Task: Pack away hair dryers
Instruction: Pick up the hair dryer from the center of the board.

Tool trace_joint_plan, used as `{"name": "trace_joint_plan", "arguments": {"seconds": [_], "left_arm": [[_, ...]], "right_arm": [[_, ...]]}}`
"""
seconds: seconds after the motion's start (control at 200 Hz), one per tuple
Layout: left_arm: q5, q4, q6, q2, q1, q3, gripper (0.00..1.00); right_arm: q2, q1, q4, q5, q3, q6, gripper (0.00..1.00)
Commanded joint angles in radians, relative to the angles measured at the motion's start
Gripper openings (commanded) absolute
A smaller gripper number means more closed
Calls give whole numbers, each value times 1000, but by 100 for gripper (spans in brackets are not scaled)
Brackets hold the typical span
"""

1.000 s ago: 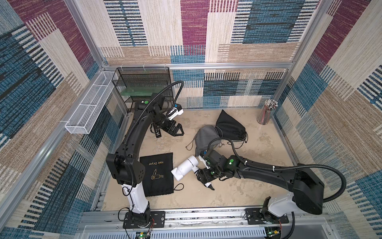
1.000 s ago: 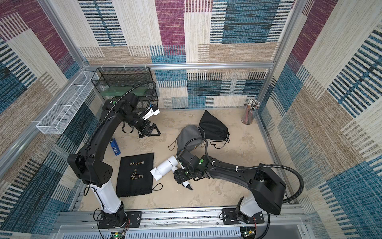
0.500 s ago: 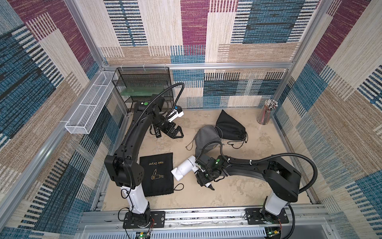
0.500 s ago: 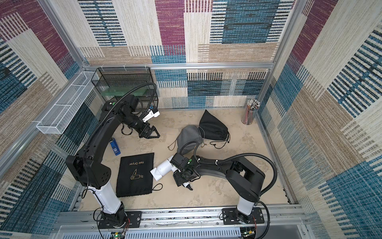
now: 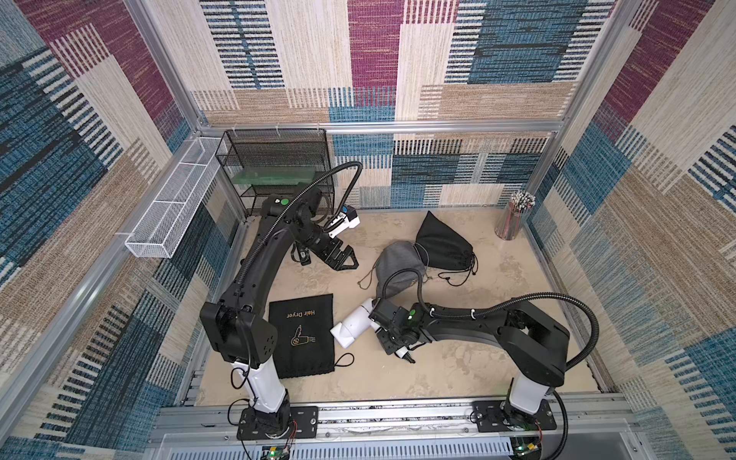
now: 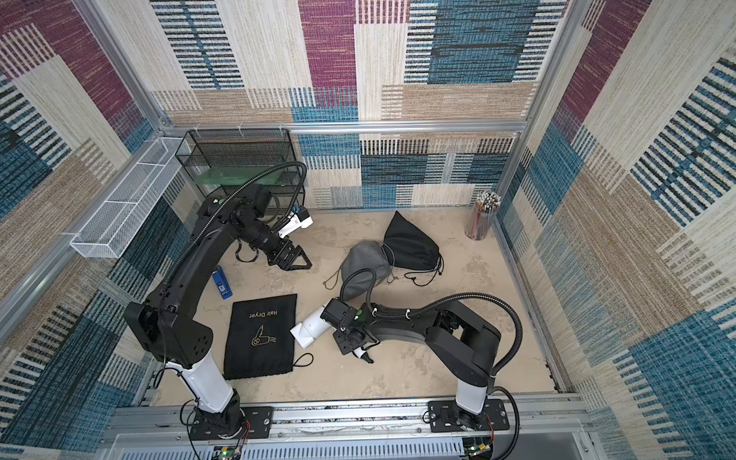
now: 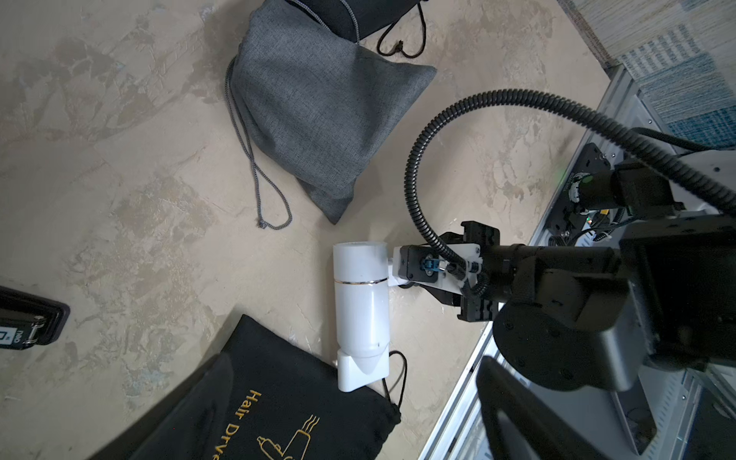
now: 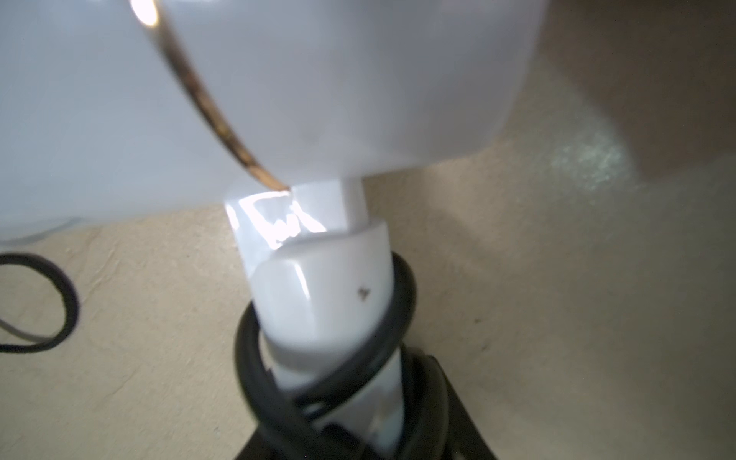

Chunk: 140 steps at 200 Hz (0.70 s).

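Observation:
A white hair dryer [image 5: 352, 324] [image 6: 312, 328] [image 7: 360, 302] lies on the beige table, its nozzle touching the edge of a flat black pouch [image 5: 302, 338] [image 7: 259, 406] printed "Hair Dryer". My right gripper [image 5: 392, 340] [image 6: 350, 338] [image 8: 358, 418] is shut on the dryer's handle [image 8: 322, 294], which has the black cord [image 8: 255, 358] looped round it. The handle's end pokes out past the jaws. My left gripper [image 5: 347, 265] [image 6: 300, 265] hangs open and empty above the table at the back left, well clear of the dryer.
A stuffed grey pouch [image 5: 396, 269] [image 7: 318, 111] and a stuffed black pouch [image 5: 442, 243] lie behind the dryer. A blue gadget [image 6: 222, 282] lies at the left. Black mesh shelf [image 5: 275, 171], white wire basket [image 5: 175, 199] and pencil cup [image 5: 513, 217] line the walls.
The right jaws have closed in on the dryer's handle, and the right arm's elbow has swung in toward the middle. The left arm has hardly moved.

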Motion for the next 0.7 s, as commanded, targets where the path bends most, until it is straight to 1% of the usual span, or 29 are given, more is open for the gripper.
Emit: {"name": "trace_joint_plan", "arguments": {"seconds": [0.0,0.06,0.105,0.15,0.275,0.366,0.391,0.496,0.546,0.636,0.696], "left_arm": [[13,-3,23,-9,-15,25,97],[7,-5,15,-6,-28,50,97],[-2,-6,5,-2,-38,73,98],[-7,-6,-15,7,-45,101,99],[39,-36,-67,42,-57,225,100],[49,-75,-70,74,-71,351,100],[88,-90,-67,82,-73,388,100],[117,-117,-70,110,-80,509,100],[143,-117,-88,116,-80,529,100],[225,-118,-114,117,-82,524,100],[241,-121,-117,115,-91,506,100]], "right_arm": [[8,1,-42,24,-22,24,22],[-5,1,-32,56,-26,24,13],[-17,1,-25,89,-27,28,11],[-29,1,-15,133,-32,32,7],[-66,1,15,249,-36,38,0],[-103,1,52,346,-49,33,0],[-116,1,64,372,-56,32,0],[-184,1,126,488,-89,12,0],[-224,1,160,535,-111,-9,0],[-304,1,246,597,-147,-76,0],[-363,1,310,635,-173,-135,0]]}}
